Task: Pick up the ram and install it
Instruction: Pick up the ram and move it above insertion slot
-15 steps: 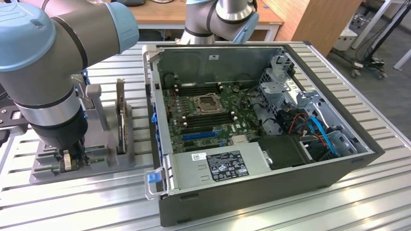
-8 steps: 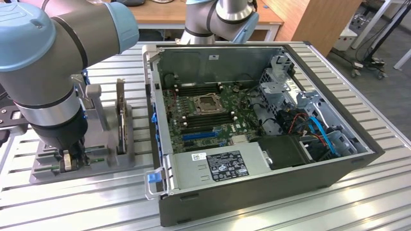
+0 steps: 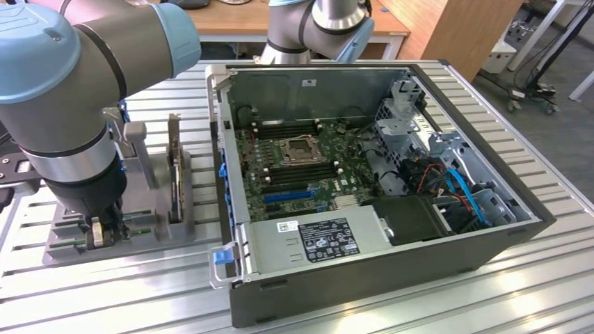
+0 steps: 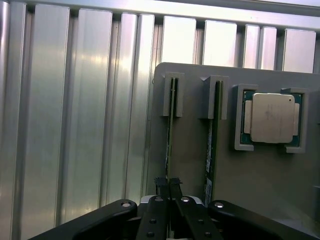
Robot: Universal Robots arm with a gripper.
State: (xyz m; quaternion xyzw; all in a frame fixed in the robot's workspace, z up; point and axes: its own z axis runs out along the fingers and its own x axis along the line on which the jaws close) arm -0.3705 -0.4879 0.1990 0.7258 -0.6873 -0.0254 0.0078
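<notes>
The ram (image 4: 170,140), a long, narrow green circuit-board stick, seen edge-on from the wrist: standing in the outermost slot of a flat grey plastic holder (image 4: 190,150), along the holder's edge that borders the bare ribbed aluminium table (image 4: 75,110). Black two-fingered gripper (image 4: 167,184) down on its upper edge, jaws pinched almost together on the thin board, nothing else between them. Second green stick (image 4: 211,150) in the neighbouring slot, just beside. Square silver processor chip (image 4: 272,117) in its own pocket beyond that, apart from both.

Judging by the seated board, not yet raised. For a clean lift: pull straight up along the slot guides, keep the board upright and the grip centred on its thickness, avoid any twist. Probable risks: binding in the grey end brackets, or nudging the neighbouring stick.

From the exterior view: gripper low over the holder, near the table's edge on the exterior view's left. Tall bare expansion card (image 3: 174,163) upright in the same holder, on the computer side. Open dark-grey computer case (image 3: 371,278) lying mid-table, green motherboard (image 3: 278,167) exposed, empty processor socket (image 3: 302,149) between long memory slots. Beyond the table's far edge: wooden desk (image 3: 241,17), wooden cabinet (image 3: 446,28), grey floor.
</notes>
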